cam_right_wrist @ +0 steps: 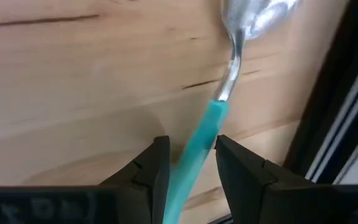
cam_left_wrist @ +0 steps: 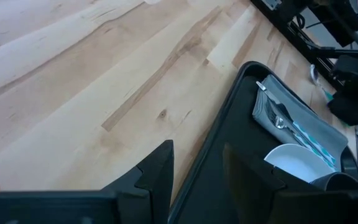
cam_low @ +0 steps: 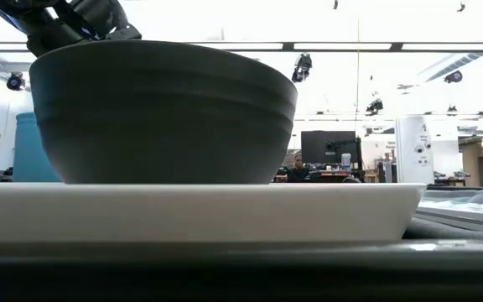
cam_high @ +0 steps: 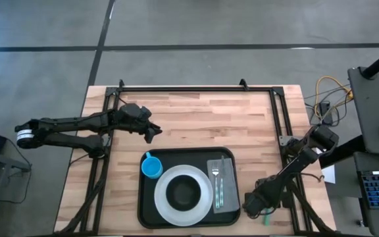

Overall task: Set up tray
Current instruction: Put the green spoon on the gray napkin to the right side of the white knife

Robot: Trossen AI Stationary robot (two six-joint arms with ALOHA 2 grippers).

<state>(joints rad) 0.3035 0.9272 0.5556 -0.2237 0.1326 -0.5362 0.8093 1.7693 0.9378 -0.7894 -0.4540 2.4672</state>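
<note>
The large flat black rectangular tray (cam_high: pixel 188 189) with rounded corners lies at the near middle of the pale wooden plank bench (cam_high: pixel 196 118). On it stand a round white plate (cam_high: pixel 183 193) carrying a dark grey bowl (cam_high: pixel 184 191), a small blue cup (cam_high: pixel 152 167) at the tray's far left corner, and a grey folded napkin (cam_high: pixel 223 185) bearing a metal fork (cam_high: pixel 216 184) on its right side. Just right of the tray, the right gripper (cam_high: pixel 258 203) hangs low over the bench, fingers (cam_right_wrist: pixel 148 171) part open around the teal handle of a metal spoon (cam_right_wrist: pixel 229 81). Farther back on the left, the left gripper (cam_high: pixel 151 131) hovers with fingers (cam_left_wrist: pixel 157 174) released. In the low view, ceiling lights, monitors and a seated person (cam_low: pixel 297 168) show in the room beyond; grey floor surrounds the bench.
</note>
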